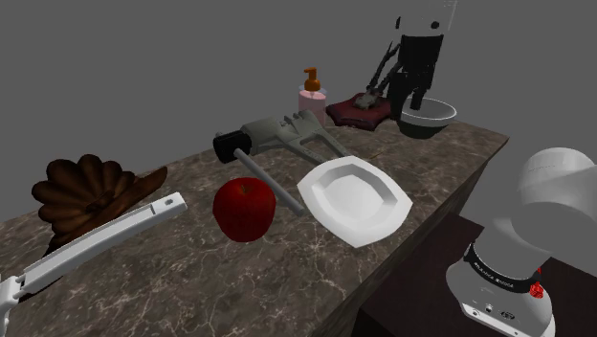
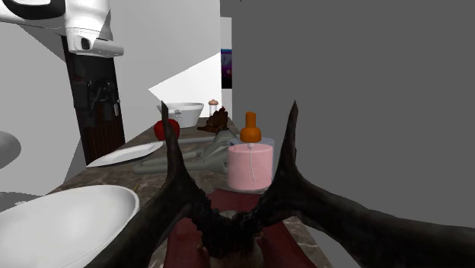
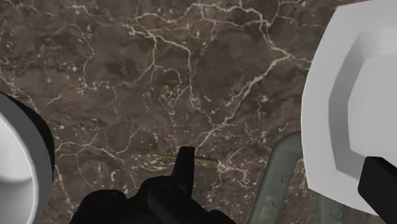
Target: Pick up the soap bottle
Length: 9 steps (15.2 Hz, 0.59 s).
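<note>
1. My jaws are open. In the wrist view the two black fingers [image 3: 184, 167] sit well apart, with the dark marble bench [image 3: 159, 76], part of the grey tool and the white plate's edge in view between them.
2. In the shoulder view I hang in the upper right of the frame, above the grey bowl [image 1: 428, 117] and well clear of the bench top.
3. The soap bottle [image 1: 312, 96] has a pink body and an orange pump. It stands upright near the far edge of the bench, at top centre of the shoulder view. In the second exterior view it stands at the middle of the frame [image 2: 251, 161].
4. From my jaws the bottle lies toward the shoulder view's left and lower down. A dark red object [image 1: 359, 112] sits between us.
5. The bottle's long axis is vertical. I judge the move must carry me leftward over the dark red object, then down, so my fingers can close across the pink body below the pump.
6. A grey tool [image 1: 287, 134] lies near the bottle toward the frame's lower left. A descent from that side could clip it.
</note>
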Tool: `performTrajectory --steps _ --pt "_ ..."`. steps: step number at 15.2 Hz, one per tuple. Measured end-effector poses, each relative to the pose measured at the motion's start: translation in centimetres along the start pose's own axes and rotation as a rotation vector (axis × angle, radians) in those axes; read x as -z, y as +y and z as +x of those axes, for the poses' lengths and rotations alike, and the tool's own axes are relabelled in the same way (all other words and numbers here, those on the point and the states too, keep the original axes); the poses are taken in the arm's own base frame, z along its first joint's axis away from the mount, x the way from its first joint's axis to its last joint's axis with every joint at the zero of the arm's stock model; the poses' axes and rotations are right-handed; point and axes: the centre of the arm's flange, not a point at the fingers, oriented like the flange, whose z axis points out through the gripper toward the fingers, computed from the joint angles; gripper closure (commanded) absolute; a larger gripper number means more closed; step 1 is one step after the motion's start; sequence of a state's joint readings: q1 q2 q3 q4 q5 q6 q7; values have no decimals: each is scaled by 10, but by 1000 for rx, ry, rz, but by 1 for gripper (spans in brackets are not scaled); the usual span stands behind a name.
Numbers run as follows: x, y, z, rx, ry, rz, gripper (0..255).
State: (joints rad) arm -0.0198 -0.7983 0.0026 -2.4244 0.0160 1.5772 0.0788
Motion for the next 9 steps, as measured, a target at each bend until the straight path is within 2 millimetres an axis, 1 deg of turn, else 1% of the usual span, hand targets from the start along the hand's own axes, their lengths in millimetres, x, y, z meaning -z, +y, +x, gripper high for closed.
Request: performTrajectory --steps 1,2,6,9 --pt "0 0 0 0 0 0 0" --pt "0 2 5 -1 1 0 0" --pt "-4 11 49 -6 6 -1 0" --pt "-3 18 89 -11 12 -1 0"
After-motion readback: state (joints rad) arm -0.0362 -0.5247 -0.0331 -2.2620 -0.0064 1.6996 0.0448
